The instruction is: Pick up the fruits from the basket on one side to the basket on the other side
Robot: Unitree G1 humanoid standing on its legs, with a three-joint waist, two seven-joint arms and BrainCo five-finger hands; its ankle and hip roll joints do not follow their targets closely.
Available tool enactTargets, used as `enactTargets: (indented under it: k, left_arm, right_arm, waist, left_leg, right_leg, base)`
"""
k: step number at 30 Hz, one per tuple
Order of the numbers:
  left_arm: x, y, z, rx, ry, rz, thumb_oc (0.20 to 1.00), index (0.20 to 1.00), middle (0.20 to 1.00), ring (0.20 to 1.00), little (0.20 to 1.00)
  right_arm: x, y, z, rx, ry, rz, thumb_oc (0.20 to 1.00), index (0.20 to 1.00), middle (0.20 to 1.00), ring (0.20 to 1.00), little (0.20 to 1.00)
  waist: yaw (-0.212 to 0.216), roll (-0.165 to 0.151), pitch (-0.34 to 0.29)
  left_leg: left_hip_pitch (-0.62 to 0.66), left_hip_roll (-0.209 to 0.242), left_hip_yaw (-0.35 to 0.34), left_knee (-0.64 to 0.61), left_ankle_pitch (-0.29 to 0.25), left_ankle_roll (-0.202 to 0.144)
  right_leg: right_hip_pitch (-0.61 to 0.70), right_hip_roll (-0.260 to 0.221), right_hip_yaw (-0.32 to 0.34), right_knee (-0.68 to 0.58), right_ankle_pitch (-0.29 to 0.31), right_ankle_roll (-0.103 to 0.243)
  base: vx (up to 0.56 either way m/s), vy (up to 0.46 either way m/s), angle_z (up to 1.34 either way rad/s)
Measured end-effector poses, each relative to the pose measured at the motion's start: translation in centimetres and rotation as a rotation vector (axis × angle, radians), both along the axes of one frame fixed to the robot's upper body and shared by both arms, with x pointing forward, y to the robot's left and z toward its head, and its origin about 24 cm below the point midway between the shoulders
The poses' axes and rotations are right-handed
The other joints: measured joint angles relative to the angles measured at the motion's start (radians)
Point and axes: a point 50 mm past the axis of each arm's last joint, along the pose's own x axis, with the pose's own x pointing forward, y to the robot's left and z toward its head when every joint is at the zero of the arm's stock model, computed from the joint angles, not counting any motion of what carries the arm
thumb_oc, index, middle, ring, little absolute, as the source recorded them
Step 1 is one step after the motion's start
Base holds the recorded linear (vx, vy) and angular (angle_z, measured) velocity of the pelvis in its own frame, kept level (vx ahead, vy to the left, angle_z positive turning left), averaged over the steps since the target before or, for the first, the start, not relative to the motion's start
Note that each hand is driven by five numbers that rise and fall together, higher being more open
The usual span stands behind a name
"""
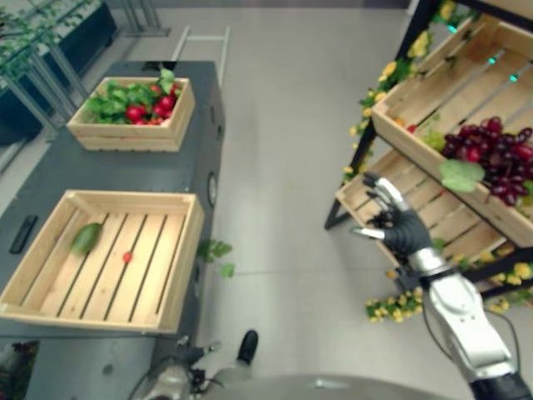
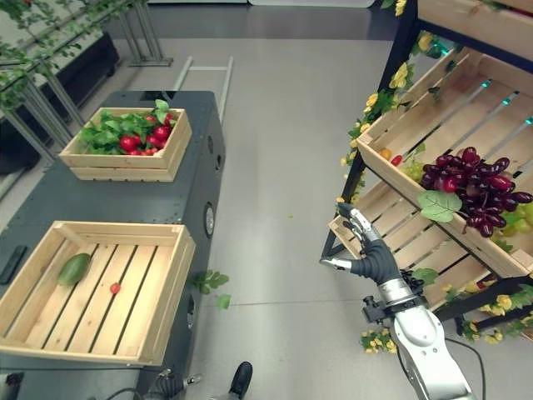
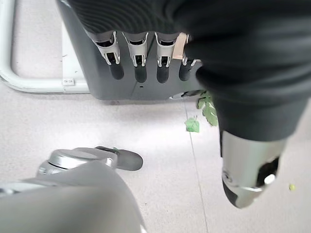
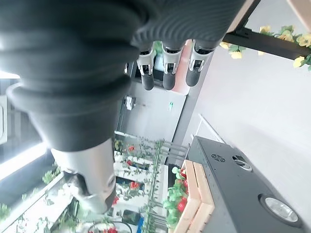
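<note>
On the dark table [image 1: 50, 179] stand two wooden crates. The near crate [image 1: 181, 271] holds a green fruit [image 1: 86, 237] and a small red fruit [image 1: 127, 257]. Red fruits [image 1: 154, 107] among green leaves fill the far crate [image 1: 125, 137]. Dark red grapes [image 1: 491, 154] lie in the slanted shelf crate [image 1: 400, 108] on the right. My right hand [image 1: 398, 221] is open and empty, raised in front of the lower shelf crate [image 1: 437, 212], below and left of the grapes. My left hand [image 3: 140, 60] hangs open by the table's side, holding nothing.
The black shelf frame [image 1: 354, 162] carries yellow flowers [image 1: 387, 71] and leaves. Fallen green leaves [image 1: 215, 250] lie on the floor beside the table. Between table and shelf runs a wide strip of grey floor. A metal rail frame [image 1: 200, 37] stands beyond the table.
</note>
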Motion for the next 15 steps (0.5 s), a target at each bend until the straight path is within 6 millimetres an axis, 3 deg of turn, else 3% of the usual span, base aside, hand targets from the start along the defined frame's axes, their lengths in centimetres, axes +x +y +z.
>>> enactTargets:
  k: [2,4,7,12,13,15]
  left_arm:
    - [0.3,-0.2,0.1,-0.009,-0.025,0.012,1.000,1.000,1.000,1.000,1.000]
    - [0.5,-0.9,0.1,-0.037,-0.048,0.044,1.000,1.000,1.000,1.000,1.000]
    - [0.4,-1.1,0.1,-0.072,-0.077,0.120,1.000,1.000,1.000,1.000,1.000]
    - [0.7,-1.1,0.1,-0.108,-0.103,0.184,1.000,1.000,1.000,1.000,1.000]
    - [0.8,-0.9,0.2,-0.109,-0.105,0.196,1.000,1.000,1.000,1.000,1.000]
    - [0.0,0.0,0.0,-0.093,-0.080,0.221,1.000,1.000,1.000,1.000,1.000]
  right_arm:
    - [-0.2,-0.5,-1.3,-0.042,0.063,-0.009,1.000,1.000,1.000,1.000,1.000]
    - [-0.4,-1.4,-3.5,-0.072,0.153,-0.058,1.000,1.000,1.000,1.000,1.000]
    - [-0.6,-1.6,-5.1,-0.092,0.214,-0.074,1.000,1.000,1.000,1.000,1.000]
    - [-1.3,-2.9,-7.5,-0.144,0.317,-0.132,1.000,1.000,1.000,1.000,1.000]
    - [-1.5,-2.9,-7.8,-0.148,0.329,-0.135,1.000,1.000,1.000,1.000,1.000]
    - [-2.0,-2.9,-8.7,-0.155,0.362,-0.150,1.000,1.000,1.000,1.000,1.000]
  waist:
    - [0.019,0.004,-0.001]
    - [0.006,0.004,0.003]
    - [0.033,0.016,0.020]
    - [0.051,0.036,0.049]
    - [0.053,0.031,0.051]
    - [0.051,-0.001,0.064]
  left_leg:
    - [-0.013,0.007,0.004,0.010,0.001,-0.013]
    - [-0.034,-0.010,0.005,0.039,0.012,-0.013]
    - [-0.035,-0.003,-0.012,0.039,0.017,-0.023]
    - [-0.044,0.000,-0.009,0.063,0.003,-0.026]
    - [-0.053,-0.003,0.022,0.079,-0.016,-0.025]
    - [-0.064,-0.040,0.171,0.113,-0.020,-0.024]
  right_leg:
    - [0.006,0.009,-0.021,-0.012,0.008,-0.009]
    - [0.024,0.013,-0.075,-0.036,0.011,-0.017]
    - [0.041,0.043,-0.090,-0.040,0.017,-0.028]
    - [0.076,0.045,-0.170,-0.073,0.034,-0.056]
    - [0.081,0.034,-0.185,-0.085,0.035,-0.057]
    - [0.091,-0.007,-0.231,-0.095,0.035,-0.057]
  base:
    - [-0.13,-0.211,0.38]
    - [-0.11,-0.200,0.89]
    - [-0.11,-0.205,0.62]
    - [-0.14,-0.099,0.50]
    - [-0.17,-0.051,0.56]
    - [-0.15,-0.030,0.51]
